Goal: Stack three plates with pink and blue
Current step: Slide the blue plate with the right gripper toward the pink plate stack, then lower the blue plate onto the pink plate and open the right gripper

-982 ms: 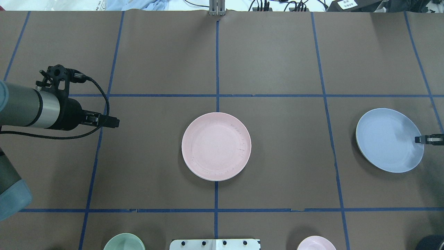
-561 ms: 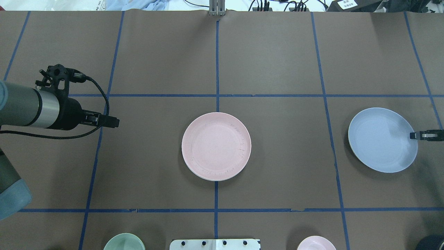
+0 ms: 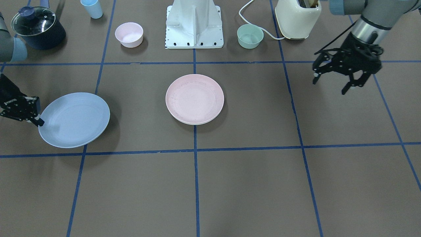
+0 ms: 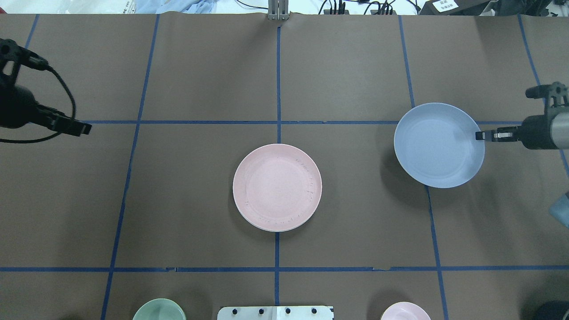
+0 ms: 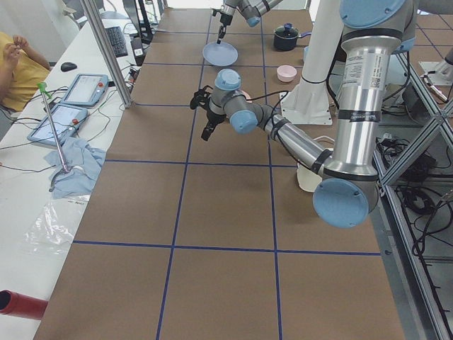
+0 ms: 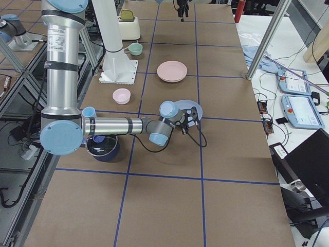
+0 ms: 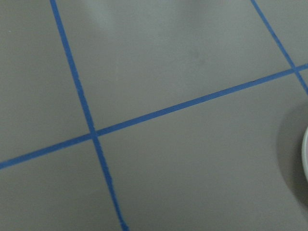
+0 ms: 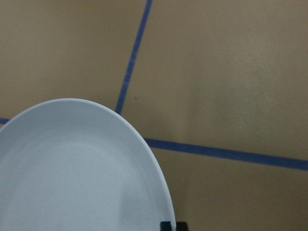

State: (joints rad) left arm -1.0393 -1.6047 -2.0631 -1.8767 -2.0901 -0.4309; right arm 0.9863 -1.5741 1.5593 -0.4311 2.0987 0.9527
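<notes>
Front-facing view: the right gripper (image 3: 37, 116) pinches the rim of the blue plate (image 3: 75, 120), and the whole disc reaches out ahead of its fingertips. The offset shadow suggests the plate hangs clear of the table (image 3: 250, 184). The pink plate (image 3: 194, 98) lies flat, further ahead of those jaws, past the blue plate's far rim, with bare table between. A paler edge beneath it looks like another plate (image 3: 194, 123). The left gripper (image 3: 330, 86) hangs with its fingers spread and empty, well apart from the pink plate.

Overhead view: from the closed jaws, the pink plate sits ahead and off to the side nearer the robot's base. I judge the carry must go forward and slant that way. Both plates are round, so no axis needs lining up, and the right arm has the load.

Left side view: the near gripper's fingers are parted over bare table.

Right side view: the blue plate juts out beyond the near arm's fingers, with the pink plate farther on.

Left wrist view: only table, tape lines (image 7: 91, 130) and a plate's rim at the right edge.

Right wrist view: the blue plate fills the space just ahead of the jaws
</notes>
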